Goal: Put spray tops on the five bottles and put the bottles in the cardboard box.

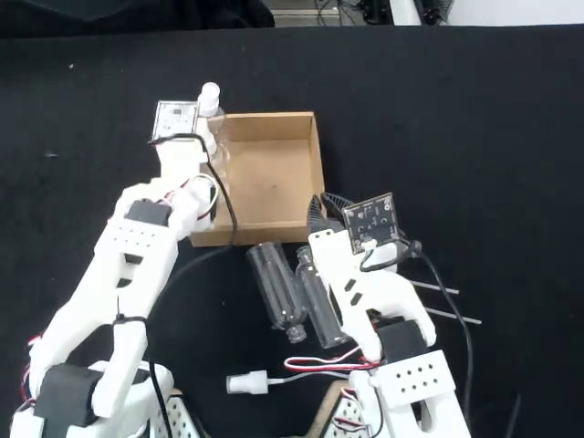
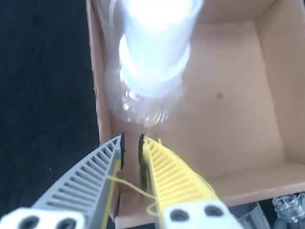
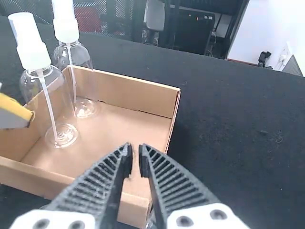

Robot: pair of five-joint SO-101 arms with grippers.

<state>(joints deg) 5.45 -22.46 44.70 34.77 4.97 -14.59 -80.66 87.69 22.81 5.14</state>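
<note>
- Right gripper (image 3: 134, 160): fingers together, holding nothing, hanging over the near-right corner of the cardboard box (image 3: 125, 90)
- Left gripper (image 2: 131, 145): fingers nearly together with nothing between them, just inside the box's left wall; the capped bottle (image 2: 147, 100) stands upright just past its tips, not clamped
- Second capped bottle (image 3: 71, 59) stands upright in the box along the same wall, further toward the far corner, so I count two of five in
- Capless bottle A (image 1: 276, 283) and capless bottle B (image 1: 321, 306) lie on their sides on the table just outside the box's near wall, side by side
- Key relation: both long axes run away from the box's near wall, A's neck at the end far from the box, B's at the end near it; B is partly under the right arm
- Both lie back from the right gripper, on the side away from the box; the right arm is much nearer than the left
- Judgement: the right arm has to back off the box and come down across a bottle's body, not along it
- Loose spray top (image 1: 248, 383) lies well out from the box's near wall, beyond the bottle necks
- Fifth bottle: cannot locate it
</note>
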